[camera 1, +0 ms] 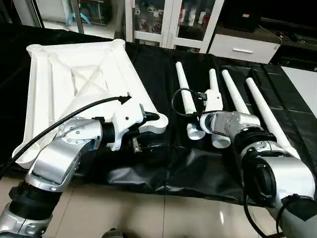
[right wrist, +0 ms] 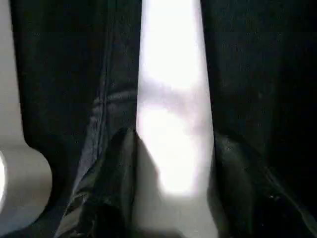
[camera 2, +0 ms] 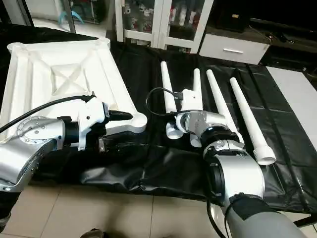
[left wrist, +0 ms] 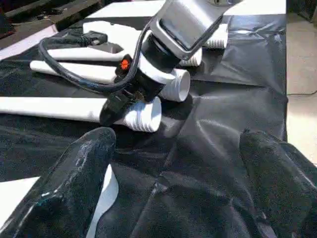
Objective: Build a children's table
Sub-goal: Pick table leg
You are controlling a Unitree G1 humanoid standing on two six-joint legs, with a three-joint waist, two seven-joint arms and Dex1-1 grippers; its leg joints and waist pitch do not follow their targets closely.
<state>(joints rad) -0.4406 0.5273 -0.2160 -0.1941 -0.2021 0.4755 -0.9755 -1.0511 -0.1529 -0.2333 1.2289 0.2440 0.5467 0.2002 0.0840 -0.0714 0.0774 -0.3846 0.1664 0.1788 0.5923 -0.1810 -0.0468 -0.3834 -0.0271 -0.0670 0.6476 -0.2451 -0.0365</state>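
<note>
White tabletop (camera 1: 74, 79) upside down, left gripper (left wrist: 173, 163) spread at its corner, right gripper (right wrist: 171, 148) straddling 1 leg (right wrist: 171, 74), grip uncertain.

Even indoor light is falling from above, leaving white glare streaks on the black sheet (camera 1: 163, 173) wrinkled just beside the left hand (camera 1: 148, 130). The floor tiles (camera 1: 148, 213) are reflecting softly. Around the right hand (right wrist: 168, 148), the leg (right wrist: 171, 99) is blowing out white and blurring, its surroundings sinking into darkness.
</note>
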